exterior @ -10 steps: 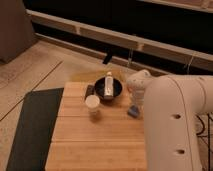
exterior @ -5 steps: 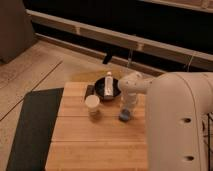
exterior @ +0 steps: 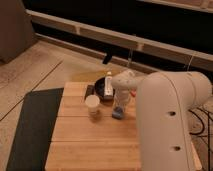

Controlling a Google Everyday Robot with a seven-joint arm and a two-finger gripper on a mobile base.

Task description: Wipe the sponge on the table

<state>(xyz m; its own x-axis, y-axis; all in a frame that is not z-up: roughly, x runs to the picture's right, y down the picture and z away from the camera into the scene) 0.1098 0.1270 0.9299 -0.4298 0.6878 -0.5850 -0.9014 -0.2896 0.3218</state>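
Sponge point(exterior: 117, 114) has slid across the table point(exterior: 85, 145) toward the cup point(exterior: 92, 106), clenched in the hand point(exterior: 119, 106), arm point(exterior: 165, 115) bent downward.

Free room: the near half of the tabletop point(exterior: 90, 147) and its left strip beside the dark mat point(exterior: 34, 131) carry nothing. Obstacles: cup point(exterior: 92, 106) and dark bowl point(exterior: 105, 92) stand close together near the far edge; just right of the cup the hand point(exterior: 119, 107) is clamped on the sponge point(exterior: 118, 115), and the arm point(exterior: 167, 120) overhangs the right side.

Pincer point(exterior: 119, 107) atop sponge point(exterior: 117, 114); cup point(exterior: 92, 106) leftward
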